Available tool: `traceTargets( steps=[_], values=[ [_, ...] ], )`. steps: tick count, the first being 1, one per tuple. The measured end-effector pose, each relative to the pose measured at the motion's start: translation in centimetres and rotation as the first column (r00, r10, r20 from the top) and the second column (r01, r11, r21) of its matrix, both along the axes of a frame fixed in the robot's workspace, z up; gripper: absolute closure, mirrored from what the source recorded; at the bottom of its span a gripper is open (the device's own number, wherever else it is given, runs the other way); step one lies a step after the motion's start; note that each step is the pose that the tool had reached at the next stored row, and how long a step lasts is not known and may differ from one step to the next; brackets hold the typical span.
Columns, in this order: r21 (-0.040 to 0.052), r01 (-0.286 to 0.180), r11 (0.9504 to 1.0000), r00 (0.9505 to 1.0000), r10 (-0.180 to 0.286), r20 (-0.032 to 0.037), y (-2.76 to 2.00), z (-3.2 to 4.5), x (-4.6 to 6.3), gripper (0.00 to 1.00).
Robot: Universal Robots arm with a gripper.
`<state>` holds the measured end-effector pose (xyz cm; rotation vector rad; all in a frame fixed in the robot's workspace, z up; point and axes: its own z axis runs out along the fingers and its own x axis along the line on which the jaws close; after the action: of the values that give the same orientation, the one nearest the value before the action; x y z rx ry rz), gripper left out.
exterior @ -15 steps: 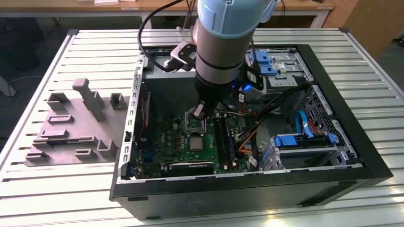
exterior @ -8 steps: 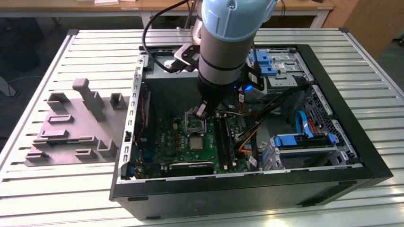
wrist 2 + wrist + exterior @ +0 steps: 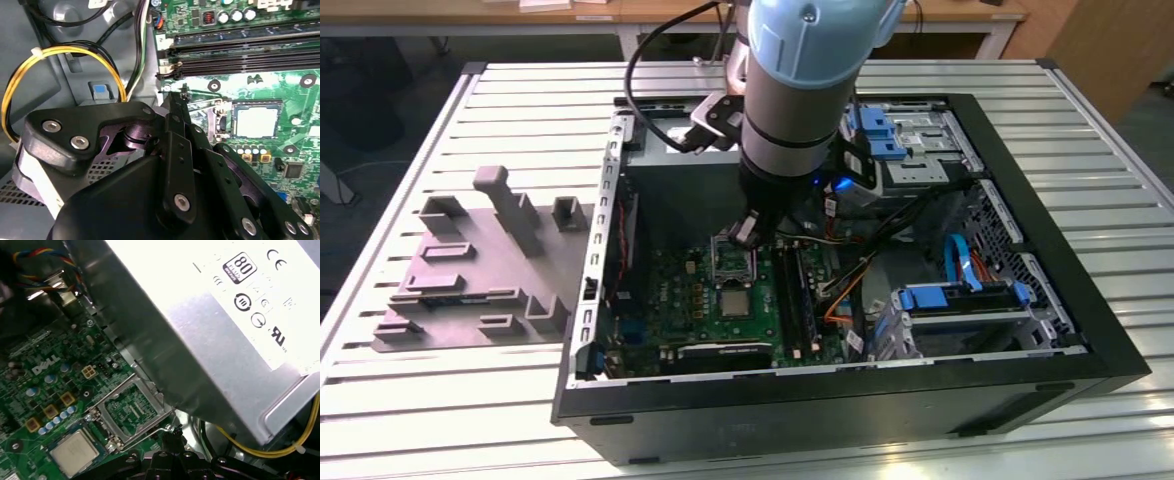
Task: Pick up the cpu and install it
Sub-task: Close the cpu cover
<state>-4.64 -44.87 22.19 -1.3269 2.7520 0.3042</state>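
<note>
The cpu (image 3: 736, 304), a small silvery square, lies flat in its socket on the green motherboard; both wrist views show it too (image 3: 256, 121) (image 3: 75, 452). The socket's metal load frame (image 3: 131, 409) stands tilted open beside the cpu, towards the back of the case. My gripper (image 3: 747, 235) hangs inside the computer case just behind that frame. Its black fingers come together in a point (image 3: 172, 100) (image 3: 172, 432) at the end of the thin wire lever (image 3: 200, 102). Nothing sits between the fingers and the cpu, which is apart from them.
A silver power-supply box (image 3: 225, 315) fills the case close beside the gripper. Yellow and black cables (image 3: 60, 52) loop near it. Memory slots (image 3: 240, 50) run along the socket. Blue drive brackets (image 3: 961, 300) sit at the exterior view's right. A grey plastic tray (image 3: 467, 270) lies outside the case.
</note>
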Motion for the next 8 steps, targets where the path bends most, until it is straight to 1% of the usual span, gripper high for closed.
traceTargets(
  steps=[5,8],
  values=[
    [0.002,0.0,1.0,1.0,0.0,0.0001,0.51,-0.43,0.13,0.89],
    [0.0045,0.0,1.0,1.0,0.0,0.0001,0.72,-0.65,0.2,0.89]
  ],
)
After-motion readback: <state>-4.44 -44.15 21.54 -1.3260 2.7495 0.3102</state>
